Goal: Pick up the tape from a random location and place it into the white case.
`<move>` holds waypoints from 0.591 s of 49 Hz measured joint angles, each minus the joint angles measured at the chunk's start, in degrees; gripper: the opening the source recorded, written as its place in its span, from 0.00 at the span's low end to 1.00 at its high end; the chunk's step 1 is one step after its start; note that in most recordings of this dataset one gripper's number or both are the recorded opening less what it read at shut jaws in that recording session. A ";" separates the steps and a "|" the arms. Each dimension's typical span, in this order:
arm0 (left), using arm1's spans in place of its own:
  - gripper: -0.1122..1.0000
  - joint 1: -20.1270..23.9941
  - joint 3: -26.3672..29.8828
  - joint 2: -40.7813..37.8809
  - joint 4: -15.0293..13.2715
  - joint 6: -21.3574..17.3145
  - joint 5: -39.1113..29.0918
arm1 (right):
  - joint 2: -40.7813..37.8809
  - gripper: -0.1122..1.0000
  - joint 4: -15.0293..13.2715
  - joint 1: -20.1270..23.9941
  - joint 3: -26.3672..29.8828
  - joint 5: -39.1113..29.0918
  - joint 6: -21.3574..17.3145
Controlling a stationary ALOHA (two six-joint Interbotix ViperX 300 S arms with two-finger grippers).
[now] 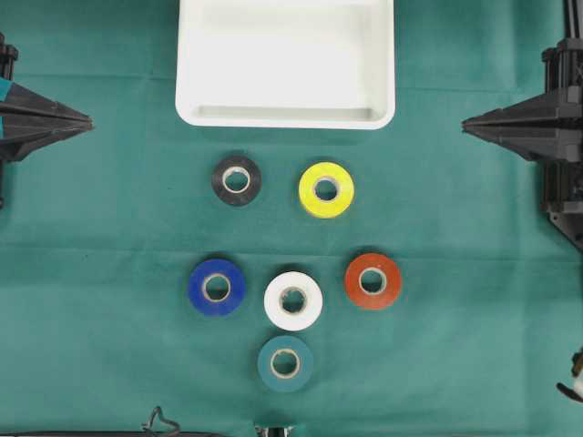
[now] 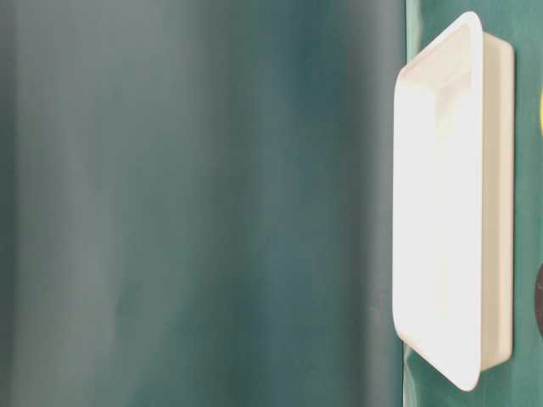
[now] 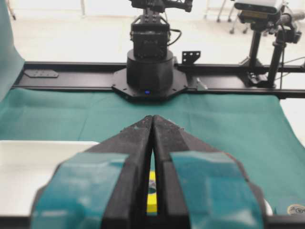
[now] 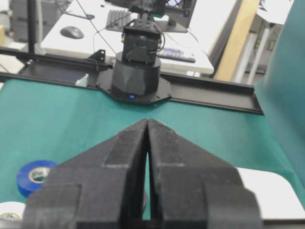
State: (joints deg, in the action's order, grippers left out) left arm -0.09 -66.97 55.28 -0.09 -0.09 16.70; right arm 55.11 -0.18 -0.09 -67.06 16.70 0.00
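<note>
Left claw point(image 1: 88, 121) closed, empty, level at worktop point(image 1: 109, 237) left edge. Six tape rolls mid-worktop: blue point(image 1: 216, 287), black point(image 1: 236, 180), white point(image 1: 293, 300), teal point(image 1: 285, 363), yellow point(image 1: 326, 189), red point(image 1: 373, 281). One white case point(image 1: 285, 116) at far edge. Right claw point(image 1: 466, 125) closed, empty, right edge.

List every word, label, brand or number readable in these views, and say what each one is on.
None can be read.
The tape rolls' cores, such as the yellow roll, show no legible print.
The white case is unmarked.
Background desk items seen from the right wrist are too blurred to read.
</note>
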 measured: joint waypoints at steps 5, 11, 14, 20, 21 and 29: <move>0.11 -0.09 0.00 -0.18 -0.18 -0.18 -1.41 | -0.09 0.10 0.00 -0.09 0.09 -0.97 0.00; 0.11 0.00 0.00 -0.26 -0.09 -0.35 -1.93 | -0.09 0.10 0.09 -0.09 1.14 -4.66 -0.62; 0.11 0.00 0.00 -0.18 -0.18 -0.26 -2.29 | -0.09 0.10 0.09 -0.18 1.58 -5.89 -1.58; 0.11 0.00 0.00 -0.26 -0.18 -0.26 -2.90 | 0.09 0.10 0.18 -0.18 1.93 -7.12 -2.55; 0.11 0.00 0.00 -0.26 -0.18 -0.35 -2.99 | 0.09 0.10 0.18 -0.18 1.93 -7.38 -2.55; 0.26 0.00 0.00 -0.26 -0.18 -0.26 -3.16 | 0.09 0.12 0.18 -0.18 1.93 -9.05 -2.64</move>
State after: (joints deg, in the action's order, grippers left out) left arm -0.09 -66.97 55.02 -0.26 -0.35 13.54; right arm 55.20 0.00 -0.26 -65.13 7.65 -2.64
